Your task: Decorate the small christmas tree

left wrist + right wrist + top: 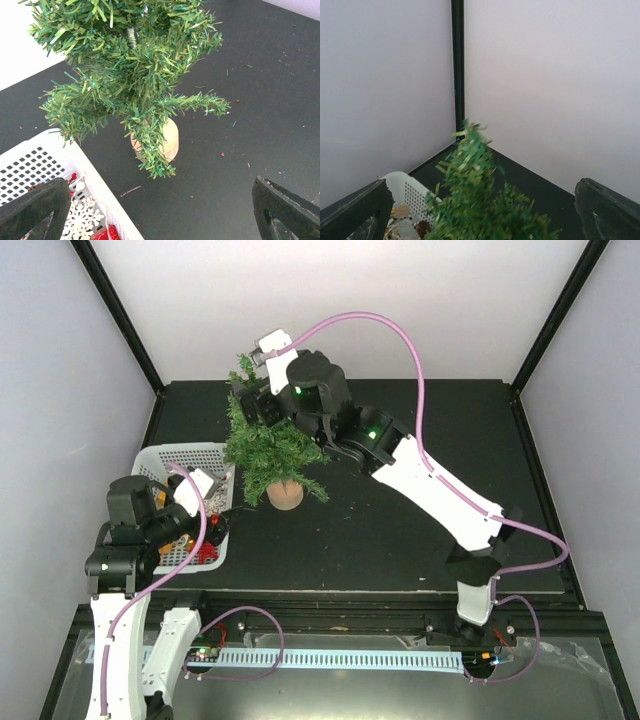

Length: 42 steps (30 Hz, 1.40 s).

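Observation:
The small christmas tree (265,445) stands upright on its tan stump base (285,494) on the black table, just right of the basket. My right gripper (255,402) is at the tree's upper branches. In the right wrist view its jaws stand wide open, with the blurred tree top (470,165) in front of them; I cannot tell whether they touch it. My left gripper (215,528) is open and empty, low by the basket's right edge. Its wrist view shows the tree (135,65) and the stump (169,140) ahead.
A white perforated basket (180,456) left of the tree holds ornaments: a white snowflake (82,217), a red piece (106,233) and others. The basket also shows in the right wrist view (405,190). White walls close the back and sides.

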Available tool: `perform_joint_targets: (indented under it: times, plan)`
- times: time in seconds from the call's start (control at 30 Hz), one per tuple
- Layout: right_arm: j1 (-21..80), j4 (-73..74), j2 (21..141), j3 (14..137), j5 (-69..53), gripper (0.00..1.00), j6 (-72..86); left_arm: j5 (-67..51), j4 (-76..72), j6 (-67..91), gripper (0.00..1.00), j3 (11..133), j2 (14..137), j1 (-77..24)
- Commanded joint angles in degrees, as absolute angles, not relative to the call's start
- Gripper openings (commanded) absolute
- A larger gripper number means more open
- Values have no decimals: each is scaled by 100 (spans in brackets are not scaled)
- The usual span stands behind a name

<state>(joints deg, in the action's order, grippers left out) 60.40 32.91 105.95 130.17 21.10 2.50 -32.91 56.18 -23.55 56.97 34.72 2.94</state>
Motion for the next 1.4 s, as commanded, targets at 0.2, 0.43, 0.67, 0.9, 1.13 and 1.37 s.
perform_joint_targets:
  times: [0.2,0.43,0.67,0.9,1.13,1.37]
  plan:
    - [5408,3170,11358,13778,1092,100,384,-3624,5591,-2250,99,5670,3433,325]
    - [5334,2917,11739,14125,755,74,435,-3707,5495,-2232,99,5601,3454,319]
    - [5325,2936,11648,13883,1050,2,519,-3719,5502,-2238,99,5608,3431,323]
    - [5277,2996,11245,13531,1401,1,358,-3670,5404,-2201,99,5547,3393,325]
    - [4911,3338,10798,13492,1629,1,301,-3539,5362,-2138,99,5537,3276,323]
    - [4640,3112,9959,12586,1597,1,275,-3490,5301,-2118,99,5495,3320,325]
